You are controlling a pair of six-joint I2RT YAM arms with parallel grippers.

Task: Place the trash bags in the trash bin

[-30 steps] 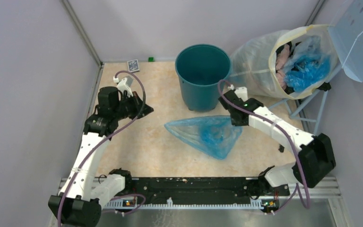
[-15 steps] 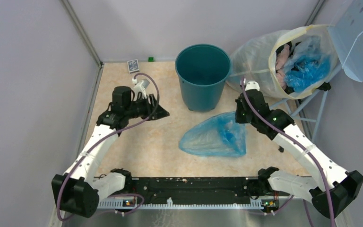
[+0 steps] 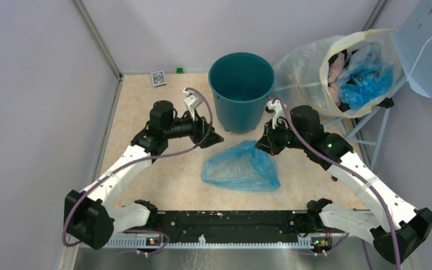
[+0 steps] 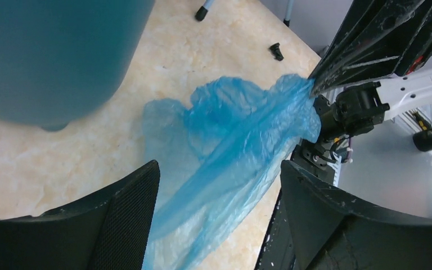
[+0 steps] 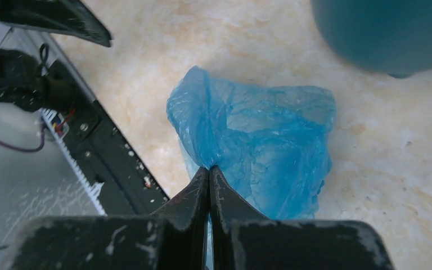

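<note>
The trash bag (image 3: 239, 167), thin crinkly light-blue plastic, lies bunched on the beige table in front of the trash bin (image 3: 241, 90), a round dark-teal bucket. My right gripper (image 3: 265, 145) is shut on the bag's upper right end and holds that end raised; the right wrist view shows the closed tips (image 5: 209, 167) pinching the plastic (image 5: 259, 132). My left gripper (image 3: 212, 138) hovers just left of the bag, beside the bin's base, open and empty. In the left wrist view the bag (image 4: 230, 140) stretches between and beyond the spread fingers (image 4: 219, 169), and the bin (image 4: 50, 50) fills the upper left.
A large cloudy-white sack (image 3: 306, 70) with blue and pink contents leans at the back right, under a pale-blue perforated panel (image 3: 427, 42). A small card box (image 3: 158, 78) and a green cube (image 3: 179, 70) sit by the back wall. A black rail (image 3: 230, 219) runs along the near edge.
The left gripper went from shut to open and swung right toward the bag. The right gripper pulled the bag's end up and leftward.
</note>
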